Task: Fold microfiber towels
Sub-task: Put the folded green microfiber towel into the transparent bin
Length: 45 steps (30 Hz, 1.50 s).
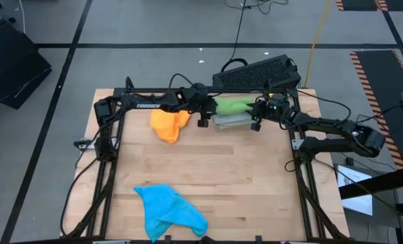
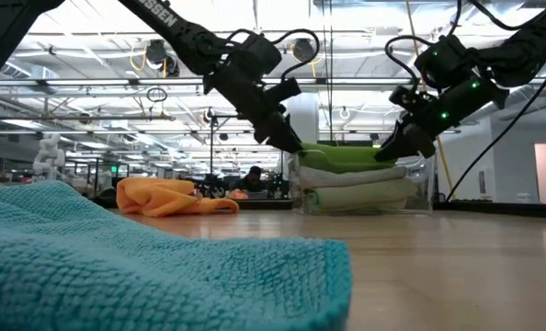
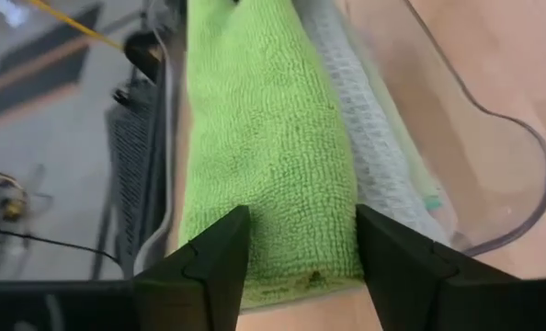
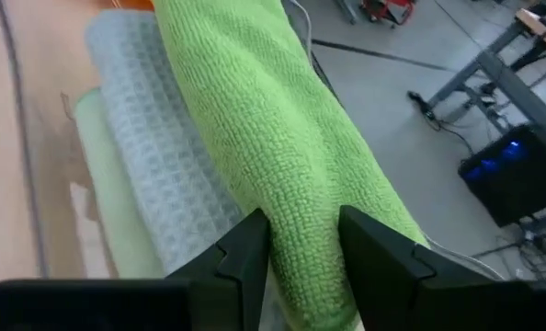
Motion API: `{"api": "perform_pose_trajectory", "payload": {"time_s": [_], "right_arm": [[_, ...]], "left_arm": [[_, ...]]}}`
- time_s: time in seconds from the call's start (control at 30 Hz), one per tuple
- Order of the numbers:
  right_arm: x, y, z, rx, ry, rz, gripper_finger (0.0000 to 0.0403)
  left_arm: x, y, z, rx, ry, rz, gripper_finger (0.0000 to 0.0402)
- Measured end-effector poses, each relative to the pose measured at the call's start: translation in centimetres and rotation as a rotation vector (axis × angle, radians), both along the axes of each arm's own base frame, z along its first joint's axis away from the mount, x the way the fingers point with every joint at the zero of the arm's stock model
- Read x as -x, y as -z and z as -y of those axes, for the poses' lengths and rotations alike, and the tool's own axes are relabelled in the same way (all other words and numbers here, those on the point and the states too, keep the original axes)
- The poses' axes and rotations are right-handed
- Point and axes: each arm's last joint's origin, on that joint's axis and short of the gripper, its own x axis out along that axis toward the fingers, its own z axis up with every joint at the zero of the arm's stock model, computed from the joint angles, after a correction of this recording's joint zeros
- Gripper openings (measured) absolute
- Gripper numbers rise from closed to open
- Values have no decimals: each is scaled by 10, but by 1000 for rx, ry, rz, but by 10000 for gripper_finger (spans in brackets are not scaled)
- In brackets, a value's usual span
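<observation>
At the far edge of the wooden worktop (image 1: 208, 169) you see a clear plastic bin (image 2: 422, 188) with rounded corners, and both arms meet over it. The bright green towel (image 1: 233, 106) lies on top of the stack inside, folded into a long thick roll with a fluffy looped pile. Under it sits a grey towel (image 4: 153, 147) with a waffle weave of small squares, and below that a pale green towel (image 4: 94, 156), smoother and flat.

Your left gripper (image 3: 296, 248) is at one end of the bright green roll. Its jaws stand apart, one dark finger on each side of the roll, close to the pile but not squeezing it. Your right gripper (image 4: 305, 244) is at the other end. Its jaws are also parted, with a narrower gap, and the green cloth bulges between them; you cannot tell for sure if they press it or only touch it.

Beside the bin, on the left arm's side, an orange towel (image 1: 169, 124) lies crumpled in a soft heap on the wood. A blue towel (image 1: 167, 209) lies well apart at the near edge, spread loosely with one corner pulled out; in the low view its coarse terry surface fills the foreground. Behind the bin you see a black perforated box (image 1: 259, 73).
</observation>
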Motion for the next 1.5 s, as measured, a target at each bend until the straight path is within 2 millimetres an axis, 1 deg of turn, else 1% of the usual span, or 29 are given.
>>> {"api": "perform_pose_trajectory", "payload": {"time_s": [0.2, 0.33, 0.5, 0.67, 0.8, 0.87, 0.9, 0.97, 1.0, 1.03, 1.1, 1.17, 1.23, 1.3, 1.37, 1.43, 1.5], "right_arm": [[2, -5, -3, -49, -8, 48, 128], [4, -2, -5, -104, 3, 39, 128], [6, -2, -7, -156, 11, 48, 128], [5, -18, -6, -130, 11, 78, 140], [3, -35, -5, -98, 10, 145, 151], [1, -42, -4, -95, -39, 193, 152], [-2, -45, -3, -105, -89, 238, 149], [-10, -51, -1, -133, -198, 349, 136], [-14, -51, 1, -150, -248, 384, 126], [-17, -49, 3, -168, -283, 402, 115], [-24, -42, 7, -204, -299, 420, 91], [-33, -39, 15, -234, -325, 428, 67], [-46, -39, 24, -257, -352, 427, 44], [-58, -35, 34, -278, -352, 410, 23], [-69, -30, 43, -291, -370, 389, 7], [-77, -27, 51, -308, -411, 382, 3], [-86, -22, 58, -338, -450, 379, 6]], "left_arm": [[1, -10, -2, 59, -22, -75, 196], [-2, -20, -2, 109, -30, -55, 196], [-3, -28, -1, 181, -47, -47, 196], [-1, -35, 0, 229, -79, -102, 196], [-6, -46, 2, 275, -99, -47, 195], [-10, -49, 6, 284, -89, -14, 195], [-11, -49, 8, 282, -84, -4, 195], [-13, -50, 11, 263, -97, -6, 195], [-13, -50, 12, 249, -133, -9, 195], [-11, -53, 12, 235, -195, -10, 192], [2, -65, 11, 227, -319, -29, 183], [13, -87, 11, 219, -364, 40, 168], [28, -96, 16, 240, -389, 73, 153], [39, -98, 25, 257, -397, 120, 137], [52, -92, 36, 256, -435, 136, 125], [63, -91, 46, 231, -461, 222, 114], [76, -82, 56, 220, -489, 258, 107]]}}
